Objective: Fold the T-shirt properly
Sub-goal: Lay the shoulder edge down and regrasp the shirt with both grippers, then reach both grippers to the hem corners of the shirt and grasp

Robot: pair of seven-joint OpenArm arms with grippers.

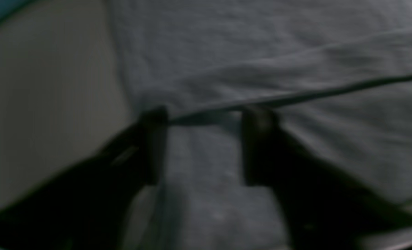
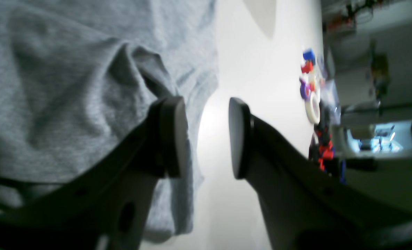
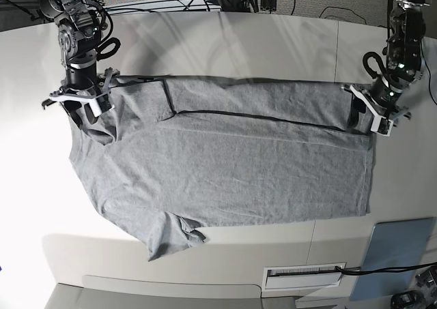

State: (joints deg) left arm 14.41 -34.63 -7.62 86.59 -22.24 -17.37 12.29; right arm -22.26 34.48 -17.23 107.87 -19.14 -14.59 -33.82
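The T-shirt (image 3: 225,166) is lying spread across the worktop (image 3: 225,43), its far long edge already folded over lengthwise. Left gripper (image 1: 206,146) and right gripper (image 2: 206,139) are both showing parted fingers, holding nothing. The near side, sleeves and crosswise folds are remaining

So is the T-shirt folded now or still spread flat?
Partly folded: the T-shirt has its far long edge turned over along a dark crease; the rest lies spread on the table.
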